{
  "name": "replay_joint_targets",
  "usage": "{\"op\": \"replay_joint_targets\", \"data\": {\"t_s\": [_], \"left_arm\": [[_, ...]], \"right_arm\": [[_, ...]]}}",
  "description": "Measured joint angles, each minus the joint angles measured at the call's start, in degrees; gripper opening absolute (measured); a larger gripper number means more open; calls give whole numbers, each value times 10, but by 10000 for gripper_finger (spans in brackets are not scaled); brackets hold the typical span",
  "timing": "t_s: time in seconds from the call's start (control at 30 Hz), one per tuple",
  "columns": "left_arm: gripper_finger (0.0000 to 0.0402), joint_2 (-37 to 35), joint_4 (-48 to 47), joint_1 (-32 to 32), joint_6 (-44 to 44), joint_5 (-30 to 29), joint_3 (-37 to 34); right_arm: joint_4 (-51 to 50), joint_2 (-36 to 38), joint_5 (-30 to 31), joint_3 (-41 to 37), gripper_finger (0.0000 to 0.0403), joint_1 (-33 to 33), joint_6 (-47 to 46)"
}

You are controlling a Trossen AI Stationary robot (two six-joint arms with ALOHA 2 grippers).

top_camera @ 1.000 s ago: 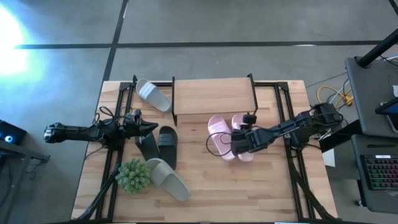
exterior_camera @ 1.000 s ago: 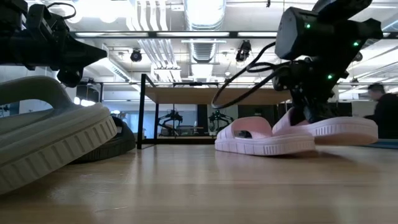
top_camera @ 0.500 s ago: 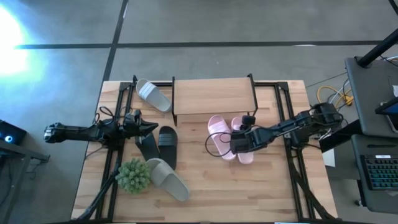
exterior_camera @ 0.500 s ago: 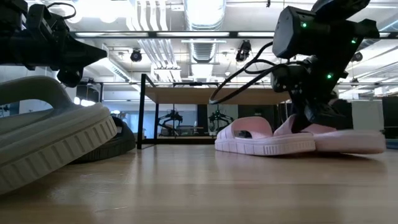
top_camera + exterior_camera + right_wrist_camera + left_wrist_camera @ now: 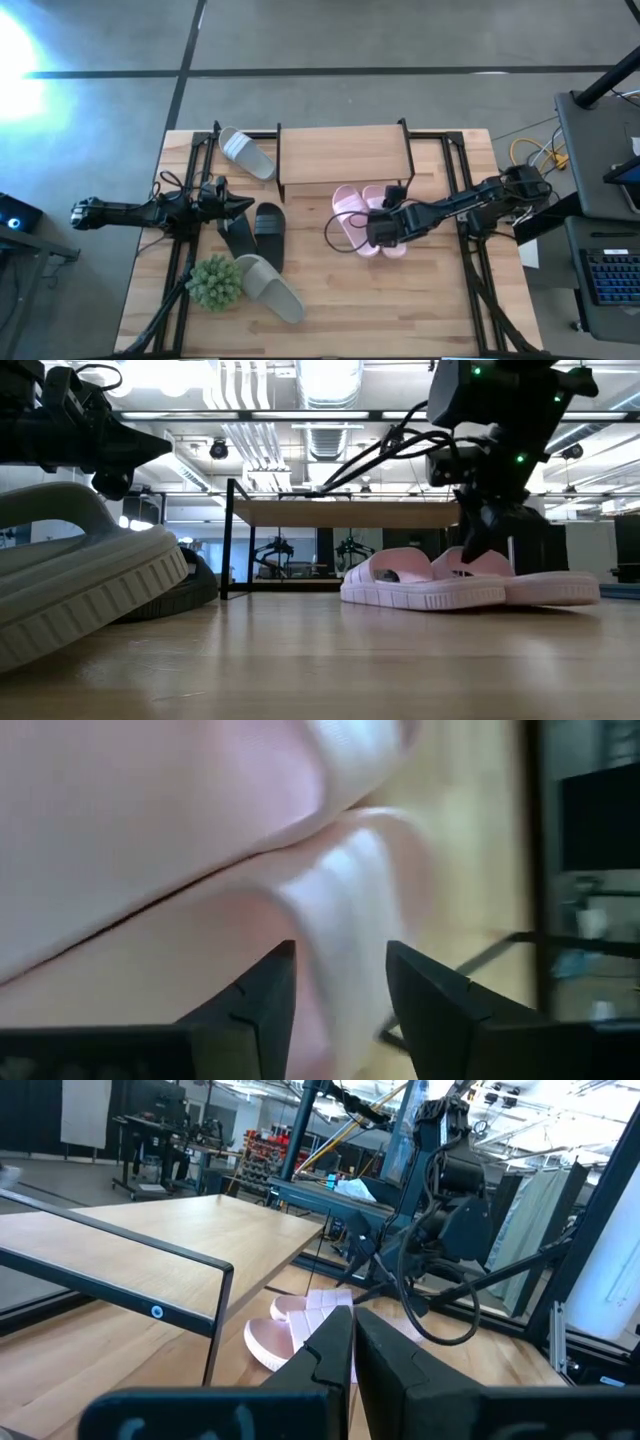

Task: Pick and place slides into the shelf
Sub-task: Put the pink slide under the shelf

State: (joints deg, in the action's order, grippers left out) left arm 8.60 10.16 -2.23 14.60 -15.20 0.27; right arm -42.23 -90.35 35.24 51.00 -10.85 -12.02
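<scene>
Two pale pink slides [image 5: 348, 215] [image 5: 390, 200] lie side by side on the table just in front of the shelf [image 5: 343, 152], soles down. My right gripper [image 5: 374, 234] stands open over the right-hand pink slide [image 5: 550, 588], slanting down, with that slide's pale raised edge [image 5: 340, 890] just beyond the gap between its fingers. My left gripper [image 5: 245, 205] is shut and level above the black slides [image 5: 256, 230], holding nothing. A grey-white slide [image 5: 246, 152] lies left of the shelf, and another [image 5: 272, 288] near the front. My right gripper has its fingers [image 5: 262, 992] on either side of the pink slide's raised edge. Whether they touch it, I cannot tell. The slide lies flat on the table.
A green spiky plant ball [image 5: 215, 281] sits at the front left beside the grey-white slide. Black frame rails run along both sides of the table. The shelf's wooden board [image 5: 340, 514] stands on thin black legs with open room beneath it.
My right gripper has opened, let go of the right-hand pink slide and moved a little sideways. That slide, held tilted with one end raised before, has come down flat on the table beside the other pink one.
</scene>
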Motion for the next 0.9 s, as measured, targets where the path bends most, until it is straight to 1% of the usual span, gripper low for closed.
{"op": "replay_joint_targets", "data": {"t_s": [0.07,0.3,0.37,0.6,0.67,0.7,0.77,0.83,0.9], "left_arm": [[0,0,0,0,0,0,0],[0,0,0,0,0,0,0],[0,0,0,0,0,0,0],[0,0,1,0,0,0,0],[0,0,0,0,0,0,0],[0,0,0,0,0,0,0],[0,0,0,0,0,0,0],[0,0,0,0,0,0,0],[0,0,0,0,0,0,0]], "right_arm": [[-8,1,-27,0,151,0,-13],[-90,28,-81,1,159,-5,-85],[-93,48,-96,1,159,-7,-96],[-64,139,-98,0,160,-8,-121],[-69,162,-115,0,160,-6,-124],[-76,171,-132,0,160,-2,-142],[-114,187,-156,0,158,8,-223],[-176,200,-165,-3,152,19,-317],[-225,215,-172,-12,141,23,-390]]}}
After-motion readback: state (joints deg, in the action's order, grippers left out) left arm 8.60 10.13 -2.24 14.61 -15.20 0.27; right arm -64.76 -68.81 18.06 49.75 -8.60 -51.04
